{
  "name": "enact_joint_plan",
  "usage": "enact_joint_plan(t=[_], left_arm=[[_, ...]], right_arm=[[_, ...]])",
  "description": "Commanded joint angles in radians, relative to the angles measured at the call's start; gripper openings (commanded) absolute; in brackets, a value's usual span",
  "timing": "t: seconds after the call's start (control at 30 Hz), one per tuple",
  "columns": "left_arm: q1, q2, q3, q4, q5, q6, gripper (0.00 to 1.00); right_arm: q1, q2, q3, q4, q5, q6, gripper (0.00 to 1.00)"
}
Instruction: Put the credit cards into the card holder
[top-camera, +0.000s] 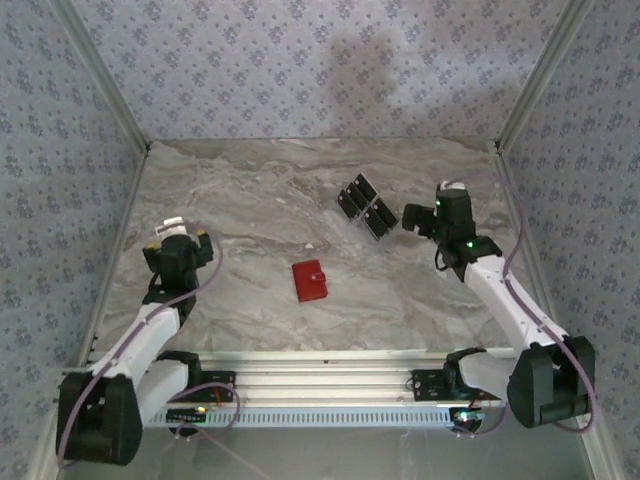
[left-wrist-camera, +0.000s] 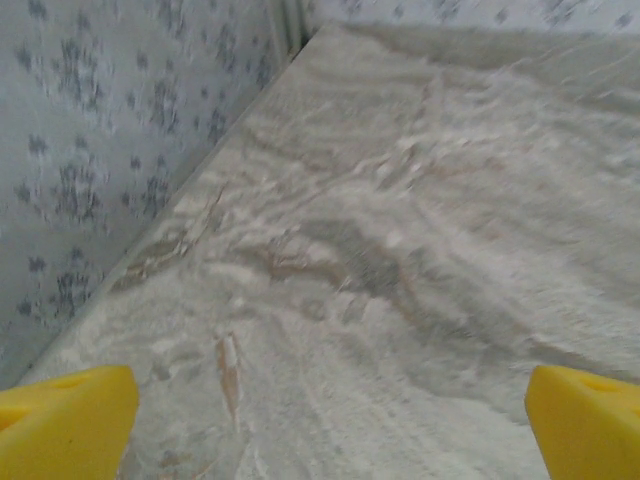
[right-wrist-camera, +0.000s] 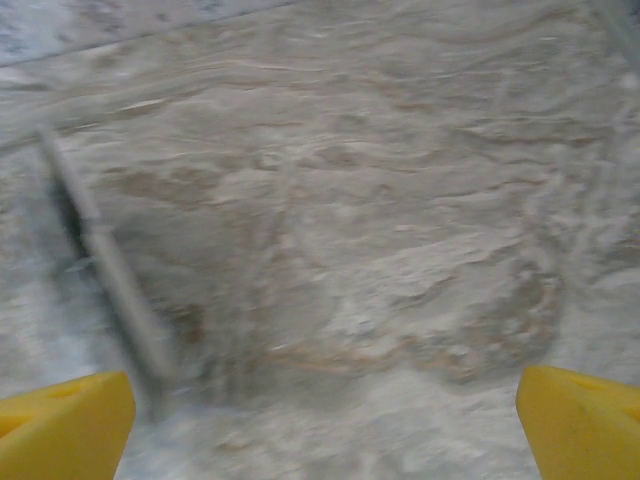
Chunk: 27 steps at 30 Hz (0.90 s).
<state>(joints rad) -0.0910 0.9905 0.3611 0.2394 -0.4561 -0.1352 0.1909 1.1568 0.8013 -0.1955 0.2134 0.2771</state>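
Note:
The card holder (top-camera: 310, 281) is a small red wallet lying flat near the middle of the marble table. The credit cards (top-camera: 366, 207) lie behind it to the right, several thin black cards in two neat rows. My right gripper (top-camera: 445, 222) hovers just right of the cards, apart from them. In the right wrist view the right gripper (right-wrist-camera: 325, 430) stands open, its yellow fingertips (right-wrist-camera: 60, 425) wide apart over bare marble. My left gripper (top-camera: 178, 238) is at the far left, well away from the wallet. Its wrist view shows the left gripper (left-wrist-camera: 330, 430) open with nothing between the fingers.
Patterned walls close in the table (top-camera: 250, 200) on the left, back and right. The left wall (left-wrist-camera: 90, 150) runs close beside my left gripper. A blurred pale strip (right-wrist-camera: 110, 280) lies at the left of the right wrist view; what it is I cannot tell.

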Motion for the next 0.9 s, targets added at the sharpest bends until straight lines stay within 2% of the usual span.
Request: enact_joint_plan(t=[0.0,0.2,0.37,0.47,0.5,0.53,0.6,0.63,0.87], left_arm=[[0.058,0.088,-0.028,0.245,0.090,0.010,1.00],[0.065,0.285,-0.044,0.479,0.190,0.095,1.00],[0.079,0.424,-0.032,0.625,0.300,0.107,1.00],[0.076,0.541,-0.020,0.717,0.357,0.131,1.00],[0.076,0.557,0.006,0.691,0.360,0.134,1.00],[0.077,0.539,0.048,0.568,0.368,0.127,1.00],[0.108,0.554,0.048,0.599,0.414,0.108,1.00],[0.108,0.544,0.057,0.560,0.417,0.108,1.00],[0.125,0.552,0.062,0.564,0.440,0.096,1.00]], right_arm=[[-0.077,0.029,-0.061,0.191,0.107,-0.092,1.00],[-0.200,0.136,-0.196,0.400,0.080,-0.145,1.00],[-0.231,0.220,-0.294,0.666,-0.005,-0.225,1.00],[-0.239,0.262,-0.344,0.803,-0.102,-0.245,1.00],[-0.238,0.289,-0.361,0.856,-0.132,-0.262,1.00],[-0.238,0.329,-0.383,0.933,-0.161,-0.271,1.00],[-0.231,0.379,-0.431,1.066,-0.191,-0.292,1.00],[-0.232,0.361,-0.412,0.986,-0.195,-0.294,1.00],[-0.229,0.368,-0.410,1.005,-0.191,-0.296,1.00]])
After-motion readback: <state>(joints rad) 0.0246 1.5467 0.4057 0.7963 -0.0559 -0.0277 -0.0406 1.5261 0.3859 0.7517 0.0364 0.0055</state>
